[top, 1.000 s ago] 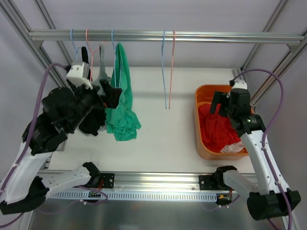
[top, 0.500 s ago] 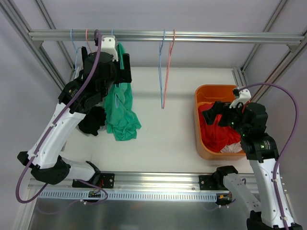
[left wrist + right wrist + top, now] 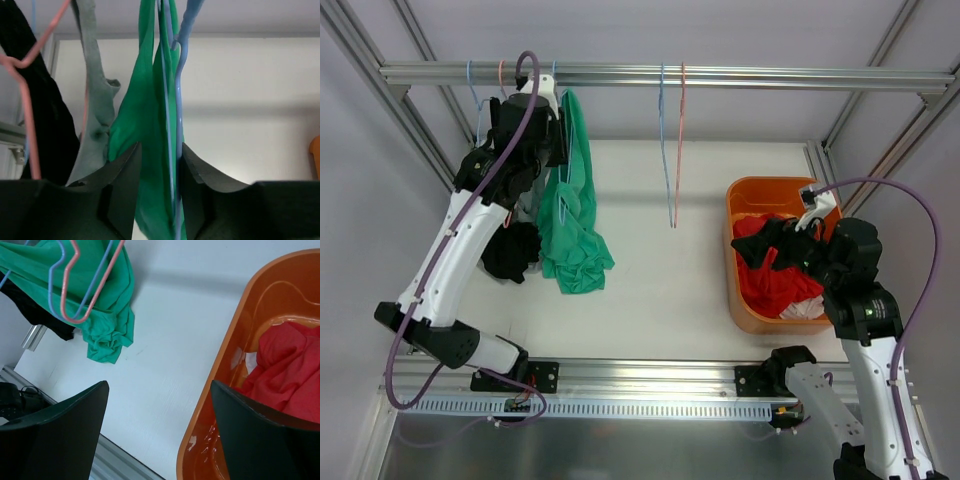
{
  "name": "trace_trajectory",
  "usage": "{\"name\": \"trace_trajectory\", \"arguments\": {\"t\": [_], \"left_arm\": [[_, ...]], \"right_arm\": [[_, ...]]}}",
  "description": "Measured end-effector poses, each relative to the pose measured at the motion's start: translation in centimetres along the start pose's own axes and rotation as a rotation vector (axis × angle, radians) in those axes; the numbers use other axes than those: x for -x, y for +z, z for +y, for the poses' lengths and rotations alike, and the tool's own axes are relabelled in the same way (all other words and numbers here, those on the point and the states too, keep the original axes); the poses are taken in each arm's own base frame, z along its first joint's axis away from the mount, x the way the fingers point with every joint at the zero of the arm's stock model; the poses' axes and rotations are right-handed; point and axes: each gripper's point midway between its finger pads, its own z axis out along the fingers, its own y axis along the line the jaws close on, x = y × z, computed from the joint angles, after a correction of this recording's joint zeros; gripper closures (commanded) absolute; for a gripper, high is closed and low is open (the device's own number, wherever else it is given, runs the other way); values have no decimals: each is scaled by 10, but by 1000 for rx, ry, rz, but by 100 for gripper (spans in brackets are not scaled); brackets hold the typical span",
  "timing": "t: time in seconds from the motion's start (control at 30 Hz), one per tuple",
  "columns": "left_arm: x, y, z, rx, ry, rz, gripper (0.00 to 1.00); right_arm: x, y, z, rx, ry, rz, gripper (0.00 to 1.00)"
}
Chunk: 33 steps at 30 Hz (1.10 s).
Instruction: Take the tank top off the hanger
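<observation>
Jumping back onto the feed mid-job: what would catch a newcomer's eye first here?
The green tank top stands out, draped on a blue hanger at the left end of the rail. The left gripper has a finger on either side of the hanger, though whether they pinch it is unclear. On the right, an orange bin holds a red garment, with the open right gripper above it.

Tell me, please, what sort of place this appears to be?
Probably a robotics lab cell staged as a laundry station: a metal rail overhead, a green tank top hanging from it, and an orange bin holding red clothing.
</observation>
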Motion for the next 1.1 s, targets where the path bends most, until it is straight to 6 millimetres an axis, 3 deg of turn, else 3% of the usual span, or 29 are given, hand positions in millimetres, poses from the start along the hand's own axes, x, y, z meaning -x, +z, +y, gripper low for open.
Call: {"name": "trace_trajectory", "arguments": {"t": [0.13,0.27,0.47,0.9,1.1], "left_arm": [[-14,18,-9,-21,18,56,84],[-16,17,-13,-46,14,64,99],[-10,7,-13,-63,10,53,100],[28,-32,-21,-167,-43,-53,100],[21,-68,-23,-263,-78,-71,100]], "right_arm": [[4,-4,7,28,-6,-22,14],[5,-4,9,37,-7,-25,15],[2,1,12,67,8,0,15],[5,4,30,166,17,4,15],[7,1,59,319,-11,10,15]]}}
